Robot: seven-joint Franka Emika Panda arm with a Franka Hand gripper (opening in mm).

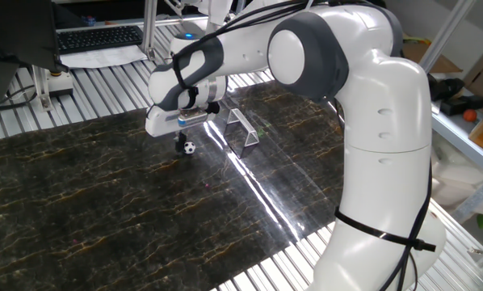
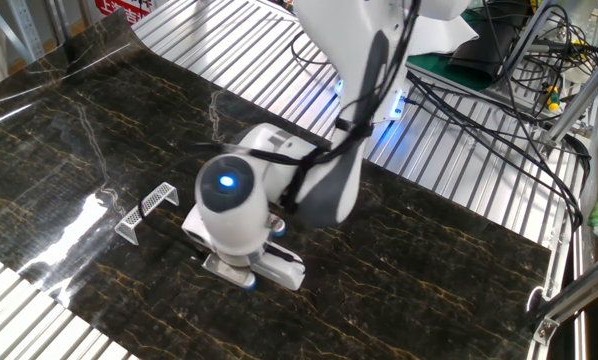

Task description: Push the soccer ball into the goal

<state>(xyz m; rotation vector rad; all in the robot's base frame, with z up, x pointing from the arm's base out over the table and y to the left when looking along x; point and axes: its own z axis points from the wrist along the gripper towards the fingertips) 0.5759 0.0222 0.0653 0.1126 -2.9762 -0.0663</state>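
Observation:
The soccer ball [image 1: 190, 148], tiny and white with black patches, lies on the dark marble-patterned table top [image 1: 104, 194]. The silver-grey goal [image 1: 243, 129] stands a short way to its right, and also shows in the other fixed view [image 2: 147, 210]. My gripper [image 1: 179, 144] points down just left of the ball, its dark fingertips together and touching or nearly touching it. It holds nothing. In the other fixed view the gripper head [image 2: 241, 225] hides the ball and the fingertips.
A ribbed metal bench [image 1: 80, 89] surrounds the dark top. A keyboard [image 1: 100, 36] lies at the back left. The arm's white body [image 1: 379, 162] fills the right side. Cables [image 2: 499, 70] hang at the back in the other fixed view.

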